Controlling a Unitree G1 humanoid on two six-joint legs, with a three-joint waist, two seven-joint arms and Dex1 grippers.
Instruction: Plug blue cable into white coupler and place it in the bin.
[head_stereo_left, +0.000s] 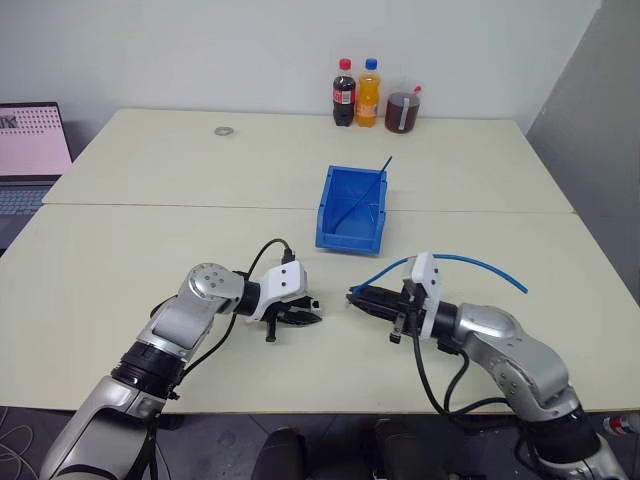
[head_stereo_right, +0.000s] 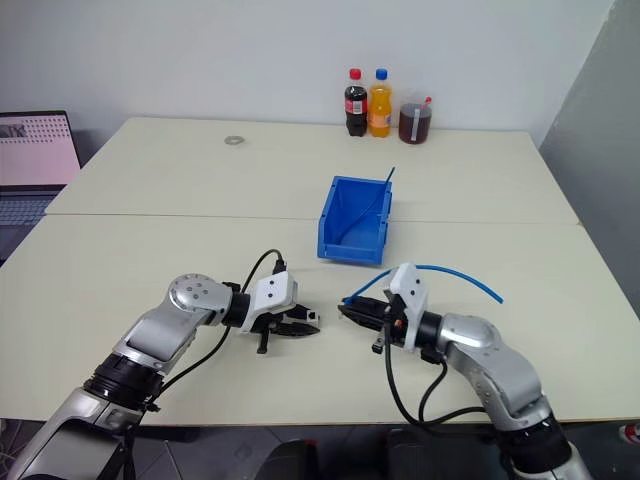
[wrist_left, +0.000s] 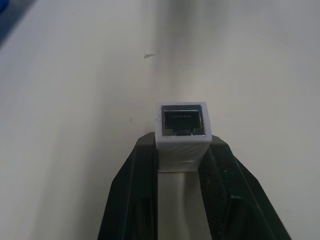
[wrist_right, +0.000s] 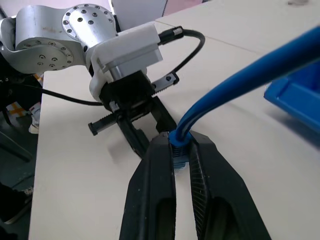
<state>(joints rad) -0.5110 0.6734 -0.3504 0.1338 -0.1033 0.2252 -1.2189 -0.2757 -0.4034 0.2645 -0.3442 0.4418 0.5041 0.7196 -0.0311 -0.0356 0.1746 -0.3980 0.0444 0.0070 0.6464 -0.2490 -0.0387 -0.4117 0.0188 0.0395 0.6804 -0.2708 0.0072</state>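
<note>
The white coupler (wrist_left: 182, 131) was held between the closed fingers of the left gripper (head_stereo_left: 300, 316), its dark socket facing outward toward the right gripper (head_stereo_left: 362, 297). The right gripper was clamped on the blue cable (wrist_right: 235, 87) just behind its plug, and the cable arched up and away to the right above the table (head_stereo_left: 120, 250). The two grippers were seen near each other but apart, tips facing, at the near middle of the table. The bin (head_stereo_left: 352, 208) stood farther back, with a thin blue strand inside it.
</note>
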